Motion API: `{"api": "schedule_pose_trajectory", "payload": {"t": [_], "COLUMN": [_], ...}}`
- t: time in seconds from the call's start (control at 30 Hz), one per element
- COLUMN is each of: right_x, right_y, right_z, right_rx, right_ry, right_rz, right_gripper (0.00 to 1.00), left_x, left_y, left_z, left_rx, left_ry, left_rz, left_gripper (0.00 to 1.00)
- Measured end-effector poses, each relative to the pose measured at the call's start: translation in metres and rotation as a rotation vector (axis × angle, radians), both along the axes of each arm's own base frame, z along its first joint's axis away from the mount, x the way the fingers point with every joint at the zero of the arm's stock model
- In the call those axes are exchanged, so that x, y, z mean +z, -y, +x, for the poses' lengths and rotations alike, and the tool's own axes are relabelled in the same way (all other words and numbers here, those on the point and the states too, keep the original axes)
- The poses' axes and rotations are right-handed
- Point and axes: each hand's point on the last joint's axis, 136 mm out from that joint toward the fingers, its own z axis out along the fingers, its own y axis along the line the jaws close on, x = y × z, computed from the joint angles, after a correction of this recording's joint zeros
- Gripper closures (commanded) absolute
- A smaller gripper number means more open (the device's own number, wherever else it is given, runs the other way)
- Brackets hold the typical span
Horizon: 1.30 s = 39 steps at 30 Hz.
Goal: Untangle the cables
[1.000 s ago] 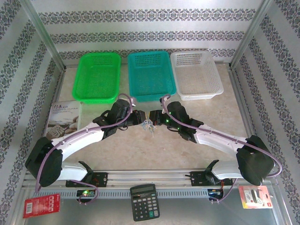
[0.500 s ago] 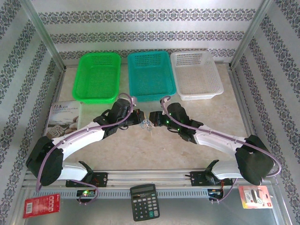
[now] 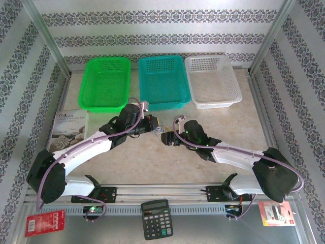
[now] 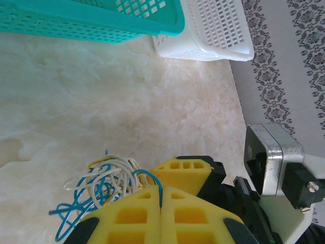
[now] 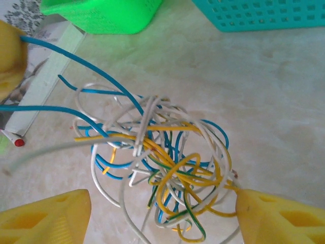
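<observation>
The cables (image 5: 167, 162) are a loose tangle of thin blue, white, yellow and green-yellow wires over the marble tabletop; they form a small clump (image 3: 163, 127) between the two gripper tips in the top view. My left gripper (image 4: 161, 190) is shut, its yellow pads pinching one blue wire, and the rest of the tangle (image 4: 101, 183) hangs to its left. My right gripper (image 5: 162, 198) is open, its yellow fingers (image 5: 45, 216) wide on both sides of the tangle's near edge without pinching it. In the top view, the left gripper (image 3: 155, 125) and right gripper (image 3: 166, 136) nearly meet.
A green basket (image 3: 105, 84), a teal basket (image 3: 163, 81) and a white basket (image 3: 212, 81) line the back. A booklet (image 3: 68, 127) lies at the left with a red-tipped marker (image 5: 12, 137) beside it. A calculator (image 3: 156, 218) sits at the near edge.
My right gripper has opened, let go of the tangle and shifted a little left and nearer. My left gripper has shut on a blue wire and carried the clump slightly toward the baskets.
</observation>
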Motion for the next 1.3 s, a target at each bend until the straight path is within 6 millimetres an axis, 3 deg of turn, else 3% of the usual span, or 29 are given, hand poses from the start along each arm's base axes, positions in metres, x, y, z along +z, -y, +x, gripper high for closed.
{"api": "schedule_pose_trajectory", "payload": {"t": [0.37, 0.47, 0.5, 0.67, 0.73, 0.8, 0.93, 1.2, 1.3], "right_x": [-0.009, -0.009, -0.009, -0.016, -0.021, -0.024, -0.03, -0.061, -0.069], "right_y": [-0.021, -0.029, -0.031, -0.036, -0.038, -0.038, -0.036, -0.018, -0.012], "right_z": [0.015, 0.019, 0.02, 0.022, 0.022, 0.023, 0.02, 0.006, 0.003], "right_rx": [0.036, 0.047, 0.049, 0.06, 0.061, 0.061, 0.058, 0.033, 0.022], "right_ry": [0.01, 0.012, 0.013, 0.002, -0.008, -0.012, -0.013, -0.07, -0.079], "right_rz": [-0.012, -0.007, -0.004, 0.0, -0.001, -0.002, 0.003, -0.049, -0.065], "right_gripper": [0.24, 0.29, 0.33, 0.8, 0.91, 0.94, 0.94, 0.95, 0.91], "left_x": [0.002, 0.004, 0.004, 0.005, 0.008, 0.012, 0.031, 0.12, 0.139], "left_y": [0.003, 0.004, 0.004, 0.005, 0.006, 0.007, 0.008, 0.0, -0.01], "left_z": [-0.002, -0.002, -0.003, -0.004, -0.005, -0.005, -0.002, 0.008, 0.008], "left_rx": [-0.004, -0.005, -0.007, -0.006, -0.007, -0.005, -0.001, 0.043, 0.071], "left_ry": [-0.021, -0.025, -0.028, -0.038, -0.038, -0.035, -0.001, 0.183, 0.235], "left_rz": [-0.025, -0.033, -0.037, -0.051, -0.059, -0.067, -0.093, -0.188, -0.202], "left_gripper": [1.0, 1.0, 1.0, 1.0, 1.0, 1.0, 1.0, 1.0, 1.0]}}
